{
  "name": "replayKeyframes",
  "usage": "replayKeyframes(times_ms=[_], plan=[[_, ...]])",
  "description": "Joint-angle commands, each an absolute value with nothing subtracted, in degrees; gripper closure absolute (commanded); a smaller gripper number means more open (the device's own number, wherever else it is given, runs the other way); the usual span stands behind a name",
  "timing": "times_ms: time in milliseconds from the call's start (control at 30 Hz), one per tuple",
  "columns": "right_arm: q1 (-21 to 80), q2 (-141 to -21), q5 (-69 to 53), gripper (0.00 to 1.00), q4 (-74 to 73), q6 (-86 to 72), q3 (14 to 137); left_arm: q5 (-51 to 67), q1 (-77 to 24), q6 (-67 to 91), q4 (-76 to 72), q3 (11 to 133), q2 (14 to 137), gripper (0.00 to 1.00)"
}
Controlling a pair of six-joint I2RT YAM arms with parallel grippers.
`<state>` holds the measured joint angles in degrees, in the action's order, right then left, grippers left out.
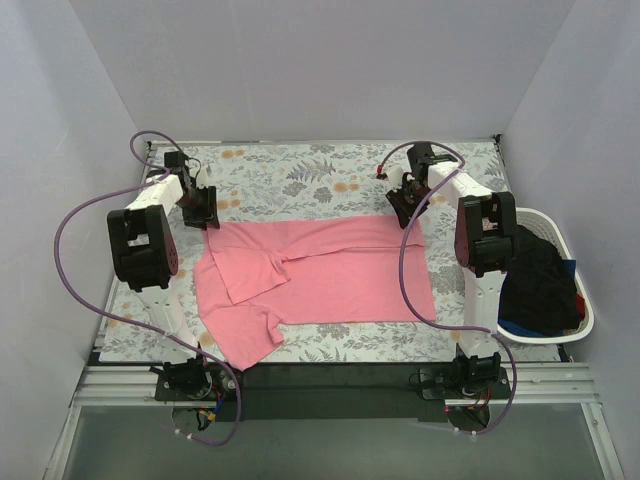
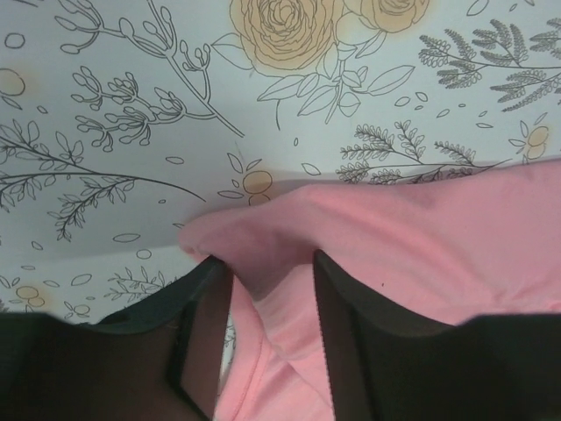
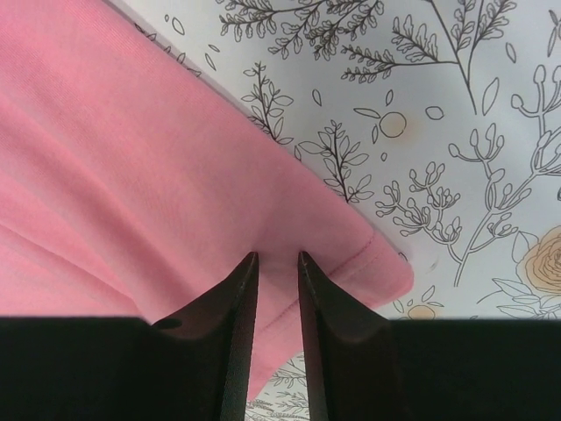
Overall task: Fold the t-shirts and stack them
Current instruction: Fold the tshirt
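Observation:
A salmon-pink t-shirt (image 1: 330,275) lies spread on the floral tablecloth (image 1: 300,175), partly folded, with a sleeve hanging toward the near left. My left gripper (image 1: 207,215) is at its far left corner. In the left wrist view the gripper (image 2: 266,257) is closing on a raised bunch of pink cloth (image 2: 421,237). My right gripper (image 1: 408,215) is at the far right corner. In the right wrist view it (image 3: 277,254) is partly open at the shirt's hemmed edge (image 3: 175,175). A black t-shirt (image 1: 535,275) and a dark blue one (image 1: 520,327) lie in the basket.
A white oval laundry basket (image 1: 585,315) stands at the right edge, beside the right arm. Purple cables loop from both arms. White walls close the table at the back and sides. Bare tablecloth shows beyond the shirt's far edge.

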<state>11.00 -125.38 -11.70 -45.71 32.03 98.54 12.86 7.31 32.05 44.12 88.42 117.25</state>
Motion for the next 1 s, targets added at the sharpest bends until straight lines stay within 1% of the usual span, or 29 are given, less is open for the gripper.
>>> replayKeyframes(times_ms=[0,67,100,167,200,233,567,600,900,967], plan=[[11.2,-127.4,-8.0,0.68,-42.6,32.6,96.9,13.3,7.5,33.5,42.4,90.5,117.3,0.62],[11.2,-127.6,-7.2,0.68,-41.9,32.3,97.0,12.8,7.5,34.1,41.4,91.0,117.6,0.68],[11.2,-127.8,-6.3,0.68,-41.7,32.3,97.0,12.4,7.5,34.3,40.8,90.9,117.8,0.77],[11.3,-128.1,-5.4,0.67,-41.0,32.0,97.2,11.9,7.6,34.9,39.5,91.1,118.0,0.86],[11.3,-128.2,-4.4,0.67,-40.7,31.9,97.2,11.3,7.5,34.9,38.7,91.2,118.1,0.90],[11.3,-128.4,-3.9,0.66,-40.4,31.8,97.2,10.8,7.5,35.2,38.1,91.2,118.6,1.00],[11.3,-130.6,-0.3,0.64,-38.6,32.3,98.5,6.6,8.3,38.1,32.3,93.8,123.1,1.00],[11.3,-131.0,1.6,0.64,-38.1,32.3,99.0,6.5,8.4,38.8,31.9,94.4,123.7,1.00],[11.3,-136.8,3.2,0.60,-36.9,32.5,108.4,7.9,8.4,40.5,34.0,104.0,131.3,1.00],[11.4,-137.1,2.6,0.52,-36.9,32.6,109.8,9.0,8.5,40.3,34.6,105.5,132.2,0.87]])
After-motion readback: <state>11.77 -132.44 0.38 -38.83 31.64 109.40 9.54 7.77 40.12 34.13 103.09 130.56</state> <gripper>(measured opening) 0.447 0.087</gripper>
